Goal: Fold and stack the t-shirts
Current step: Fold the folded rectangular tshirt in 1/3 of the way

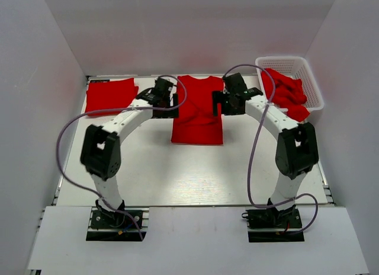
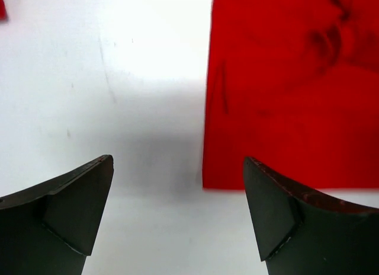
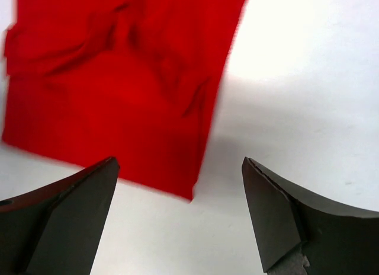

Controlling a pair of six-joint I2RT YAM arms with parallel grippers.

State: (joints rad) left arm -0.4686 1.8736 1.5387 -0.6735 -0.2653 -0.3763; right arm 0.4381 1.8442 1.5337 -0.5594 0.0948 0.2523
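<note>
A red t-shirt (image 1: 198,112) lies flat at the back middle of the table, its sides folded in to a narrow rectangle. My left gripper (image 1: 168,101) hovers at its left edge, open and empty. In the left wrist view (image 2: 177,213) the shirt (image 2: 290,91) fills the right side. My right gripper (image 1: 223,103) hovers at the shirt's right edge, open and empty. In the right wrist view (image 3: 180,218) the shirt (image 3: 118,79) lies to the left. A folded red t-shirt (image 1: 109,96) lies at the back left. More red t-shirts (image 1: 287,91) are heaped in the basket.
A white lattice basket (image 1: 311,79) stands at the back right corner. White walls close in the table on the left, back and right. The arms' cables loop over the table on both sides.
</note>
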